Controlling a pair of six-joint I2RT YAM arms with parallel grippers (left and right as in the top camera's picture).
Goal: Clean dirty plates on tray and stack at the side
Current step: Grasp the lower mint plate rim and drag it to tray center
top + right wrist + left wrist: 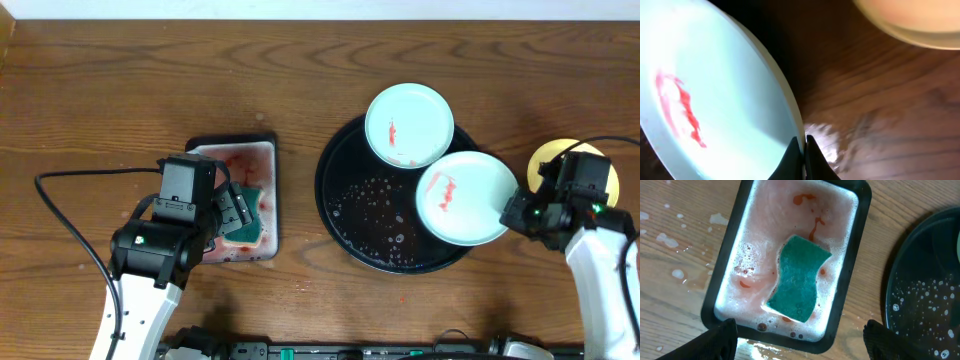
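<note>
Over the table (overhead cam): you've got the tray mid-right, wet w/ droplets. Held plate overlaps its right rim and far plate sits across its top rim, both w/ red smears. Yellow plate is off the tray on the table at far right, partly hidden by your right arm.
Right end effector: at the held plate's right edge.
Left end effector: above the basin & sponge.
Left wrist cam: fingers spread wide at the bottom corners, nothing between them. Sponge lies loose in pink foamy water.
Right wrist cam: fingers pinched on the held plate's rim, clamped. Smear faces up, yellow plate just beyond.
Step (my read): plate gripped, sponge not yet taken.
Next move needs: right sets the held plate down on the tray. Right keeps a firm rim pinch till then, since a wet plate may slip.
Only overhead shows: far plate & overall layout.
Only wrist cams show: the rim pinch and the left's gap.
</note>
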